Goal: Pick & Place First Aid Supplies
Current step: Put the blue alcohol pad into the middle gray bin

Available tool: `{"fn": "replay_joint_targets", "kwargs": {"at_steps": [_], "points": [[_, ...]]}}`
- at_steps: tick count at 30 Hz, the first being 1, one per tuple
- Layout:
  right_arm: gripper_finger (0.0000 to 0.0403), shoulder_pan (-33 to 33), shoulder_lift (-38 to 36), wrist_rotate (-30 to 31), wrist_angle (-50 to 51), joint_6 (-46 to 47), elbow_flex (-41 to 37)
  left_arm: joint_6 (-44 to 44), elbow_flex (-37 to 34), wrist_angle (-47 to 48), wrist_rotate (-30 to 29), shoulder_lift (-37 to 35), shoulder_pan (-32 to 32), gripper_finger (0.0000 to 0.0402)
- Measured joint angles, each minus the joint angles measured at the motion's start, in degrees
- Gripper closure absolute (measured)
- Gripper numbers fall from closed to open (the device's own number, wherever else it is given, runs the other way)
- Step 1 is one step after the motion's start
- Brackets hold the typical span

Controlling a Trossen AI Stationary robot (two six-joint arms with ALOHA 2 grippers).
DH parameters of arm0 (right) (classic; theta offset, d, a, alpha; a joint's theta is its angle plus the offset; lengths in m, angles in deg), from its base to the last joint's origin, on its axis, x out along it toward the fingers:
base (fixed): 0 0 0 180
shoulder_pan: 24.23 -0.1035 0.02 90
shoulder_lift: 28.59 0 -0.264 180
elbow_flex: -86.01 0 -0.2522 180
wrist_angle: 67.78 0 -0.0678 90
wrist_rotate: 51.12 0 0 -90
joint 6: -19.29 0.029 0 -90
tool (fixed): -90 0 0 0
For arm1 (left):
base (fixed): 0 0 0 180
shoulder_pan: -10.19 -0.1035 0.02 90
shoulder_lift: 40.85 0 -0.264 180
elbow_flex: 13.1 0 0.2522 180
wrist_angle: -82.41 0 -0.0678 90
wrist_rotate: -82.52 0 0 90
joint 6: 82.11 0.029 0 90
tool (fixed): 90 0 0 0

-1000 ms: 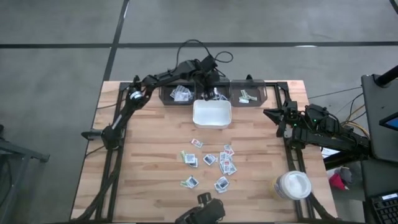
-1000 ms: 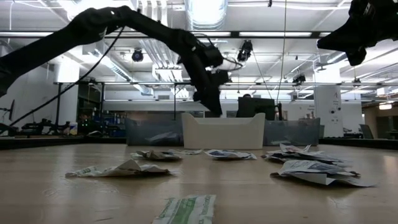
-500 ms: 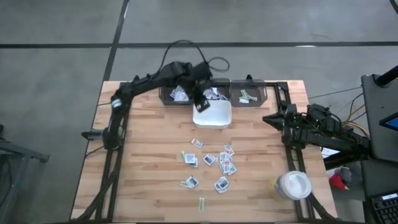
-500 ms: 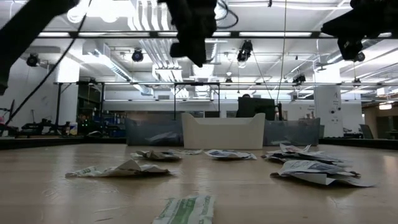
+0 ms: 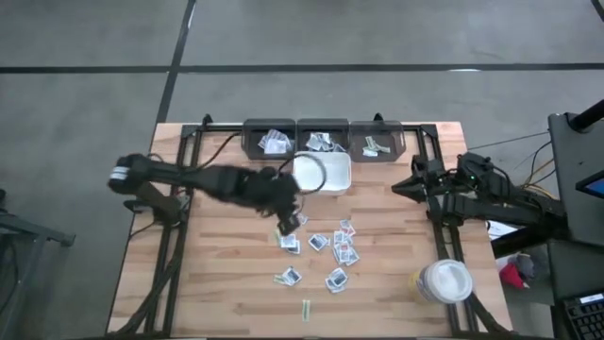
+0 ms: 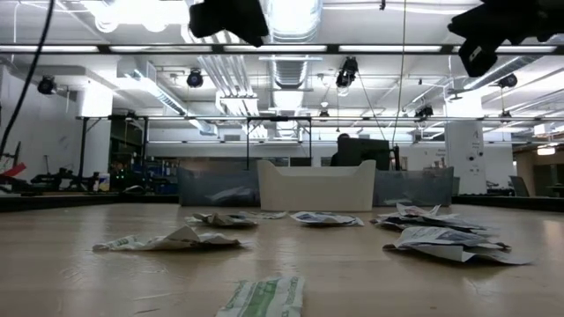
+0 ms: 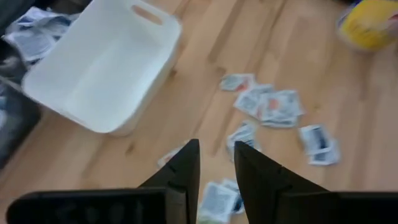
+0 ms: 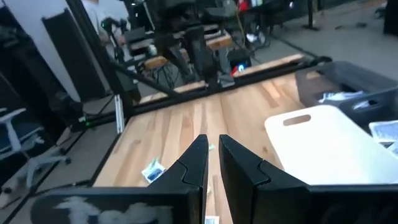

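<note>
High view: left claw (image 5: pixel 288 219) poised over packets (image 5: pixel 321 247)
Fingers narrowly parted, empty; packets lie lower right; right claw (image 5: pixel 415 181) nearly closed.

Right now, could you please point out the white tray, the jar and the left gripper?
white tray (image 5: pixel 332 174), high view, bare floor.
jar (image 5: pixel 444 280), high view, lid centre.
left gripper (image 7: pixel 216 167), left wrist view, midway between the fingertips.

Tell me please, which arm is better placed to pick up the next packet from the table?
The left. Its gripper hovers right over the scattered packets, near the white tray. The right gripper waits at the table's right edge, farther from them.
</note>
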Motion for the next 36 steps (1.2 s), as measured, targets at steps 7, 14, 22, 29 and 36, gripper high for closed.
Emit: {"fn": "replay_joint_targets", "kwargs": {"at_steps": [7,14,22,29,36], "points": [[0.0364,-2.15,11.26,-0.3,0.0,-3.69,5.07,-5.93,-21.18,-17.64,-6.07,-12.07,5.33,0.0308],[0.0364,-5.29,23.13,0.47,0.0,-4.96,10.41,-4.39,-38.1,-30.43,-6.02,-22.69,5.8,0.0308],[0.0364,-10.02,38.68,0.51,0.06,-4.75,18.09,-4.1,-49.92,-31.85,-5.6,-34.59,5.83,0.0308],[0.0364,-13.3,51.13,0.49,0.48,-4.29,25.61,-2.17,-57.36,-31.87,-5.6,-45.84,5.83,0.0307],[0.0364,-16.54,62.71,0.54,7.38,-4.28,35.75,1.47,-62.56,-31.78,-5.39,-56.73,5.83,0.0307]]}}
